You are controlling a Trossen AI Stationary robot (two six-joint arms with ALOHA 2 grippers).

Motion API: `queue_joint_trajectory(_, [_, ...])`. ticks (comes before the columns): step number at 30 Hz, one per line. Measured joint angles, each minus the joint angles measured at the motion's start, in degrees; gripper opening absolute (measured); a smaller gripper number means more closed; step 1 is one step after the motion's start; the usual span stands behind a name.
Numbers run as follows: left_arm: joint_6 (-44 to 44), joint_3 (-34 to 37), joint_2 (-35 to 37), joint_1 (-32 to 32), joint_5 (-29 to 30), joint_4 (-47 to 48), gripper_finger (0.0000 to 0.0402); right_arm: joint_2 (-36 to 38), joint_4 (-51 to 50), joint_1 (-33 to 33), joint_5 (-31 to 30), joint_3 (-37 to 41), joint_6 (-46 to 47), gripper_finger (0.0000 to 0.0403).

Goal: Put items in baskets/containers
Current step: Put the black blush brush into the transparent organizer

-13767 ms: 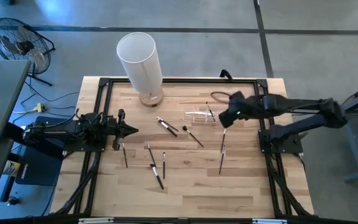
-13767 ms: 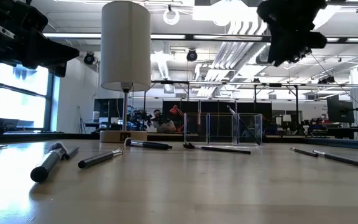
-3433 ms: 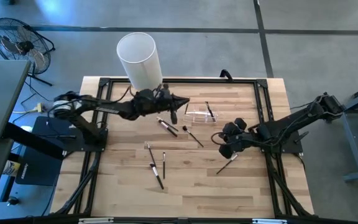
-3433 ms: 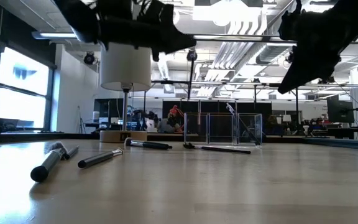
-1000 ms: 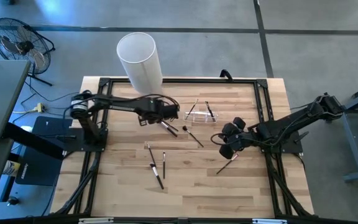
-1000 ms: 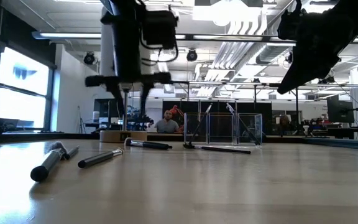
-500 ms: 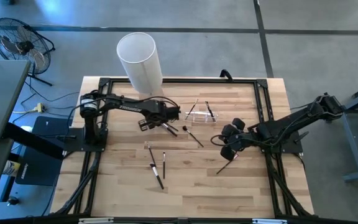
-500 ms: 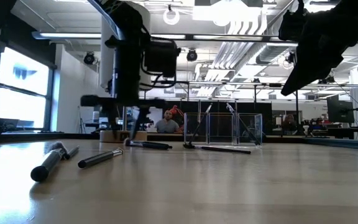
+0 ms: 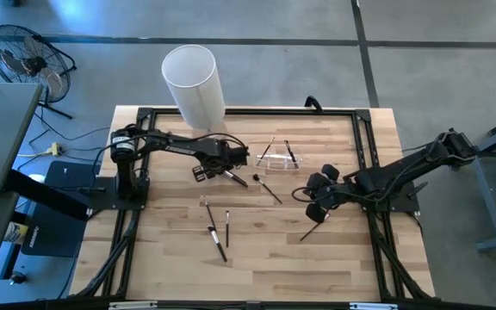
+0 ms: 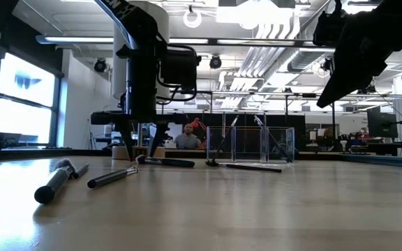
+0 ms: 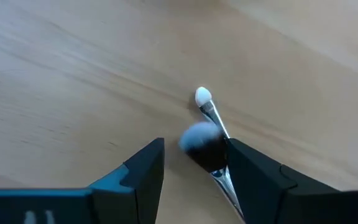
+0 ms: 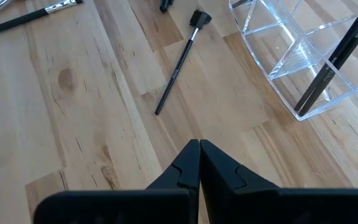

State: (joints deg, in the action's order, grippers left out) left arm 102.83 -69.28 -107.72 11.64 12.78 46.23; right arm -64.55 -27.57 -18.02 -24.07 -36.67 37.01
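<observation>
Task early in progress. One clear holder [image 9: 275,163] stands on the tabletop [image 9: 360,258], and about three brushes [image 9: 268,148] lean in it, one toward one end and two toward the other. The rest lie loose on the tabletop, about seven by the high view: a close pair [image 9: 233,176] just beside the holder on the left arm's side; one [image 9: 267,188] slanting just in front of the holder; three [image 9: 220,248] scattered farther from it, toward the tabletop's near edge; and one [image 9: 314,226] well apart from the holder, on the right arm's side. This gives roughly ten brushes, about three stowed and seven to go, so most of the work remains. The left hand [image 9: 224,170] is low over the close pair beside the holder, and its wrist view shows the fingers spread with the rounded head of a brush [image 11: 205,140] between them, not yet pinched; the step in hand is judged to be the grasp of that brush. The right hand [image 12: 199,149] waits above the tabletop in front of the holder, its fingers pressed together with nothing seen between them. One tall white cylinder [image 9: 195,82] stands beyond the holder and takes no part.
</observation>
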Motion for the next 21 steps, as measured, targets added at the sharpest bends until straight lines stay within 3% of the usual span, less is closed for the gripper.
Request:
queue_joint_trajectory(4, [-0.94, 0.22, -0.11, -0.01, 0.01, 0.44, 0.0138, 0.00, 0.01, 0.00, -0.06, 0.00, 0.12, 0.0006])
queue_joint_trajectory(12, [-6.82, 0.20, -0.11, -0.02, 1.73, 0.27, 0.0014, 0.00, 0.50, 0.00, -0.16, 0.00, 0.42, 0.0004])
queue_joint_trajectory(21, [-14.14, 0.17, -0.10, -1.14, 2.62, 0.43, 0.0004, 0.00, 1.51, 0.00, -0.17, 0.00, 0.42, 0.0002])
